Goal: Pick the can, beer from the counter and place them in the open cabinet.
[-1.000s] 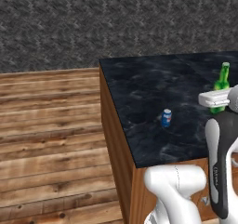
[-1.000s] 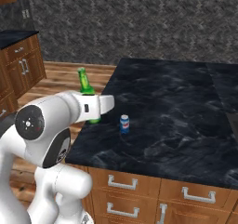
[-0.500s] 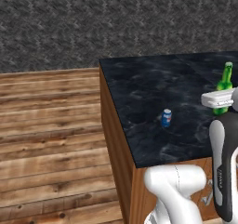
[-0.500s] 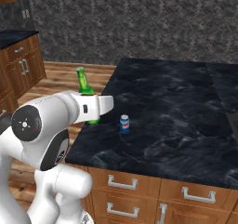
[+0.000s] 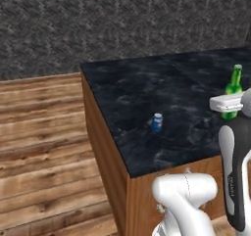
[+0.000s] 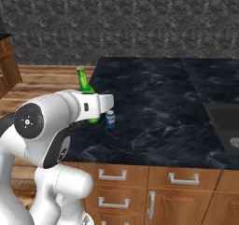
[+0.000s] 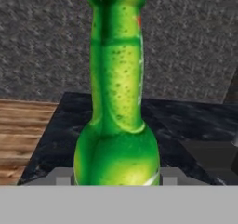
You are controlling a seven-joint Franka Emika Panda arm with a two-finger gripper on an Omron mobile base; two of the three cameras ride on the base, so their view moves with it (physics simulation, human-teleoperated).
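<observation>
The beer [image 7: 118,102], a slim green bottle, stands upright in my gripper [image 7: 116,179], which is shut on its lower body; the fingertips barely show at either side. From the base views the beer [image 5: 234,85] [image 6: 84,81] hangs at the white hand, over the near left part of the black counter [image 5: 147,88] [image 6: 163,102]. The small blue can [image 5: 157,122] [image 6: 110,119] stands on the counter near its front edge, close beside the hand and apart from the bottle. The wall cabinet is out of view.
A dark sink [image 6: 224,121] is sunk into the counter at the right. Brown drawers with grey handles [image 6: 182,178] run under the counter. Wooden floor [image 5: 44,147] lies left of the counter's end. A rough grey wall [image 6: 140,18] stands behind.
The whole picture has slid a little to the left, so the base has moved. The beer stays in the shut gripper. The can has kept its place on the counter.
</observation>
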